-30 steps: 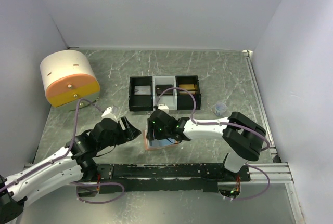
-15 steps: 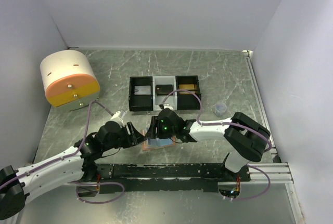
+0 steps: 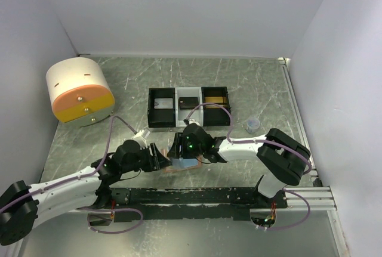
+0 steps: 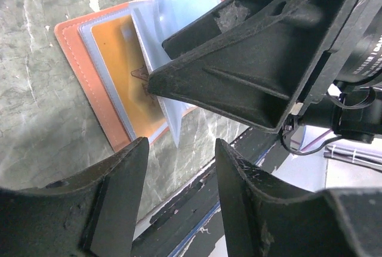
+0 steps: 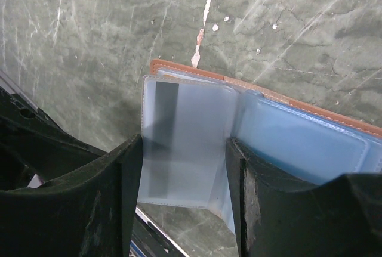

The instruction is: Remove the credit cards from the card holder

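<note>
The salmon-orange card holder (image 3: 173, 168) lies open on the table near the front edge, with its blue lining (image 5: 310, 144) showing. In the left wrist view an orange credit card (image 4: 125, 75) sits in a clear sleeve on the holder's cover (image 4: 74, 69). My right gripper (image 3: 181, 151) is closed and stands down on the holder. Its fingers (image 5: 262, 203) hold a clear sleeve page (image 5: 182, 144) by its edges, and one fingertip presses by the orange card. My left gripper (image 4: 182, 170) is open just left of the holder, with nothing between its fingers.
A black-and-white three-compartment tray (image 3: 188, 107) with cards in it stands behind the holder. A round white and orange container (image 3: 79, 90) sits at the back left, and a small bluish cap (image 3: 253, 124) at the right. The black mounting rail (image 3: 197, 196) runs along the front edge.
My left gripper has moved right, up to the holder's left edge, and its jaws have narrowed. The right gripper has turned slightly and stays on the holder.
</note>
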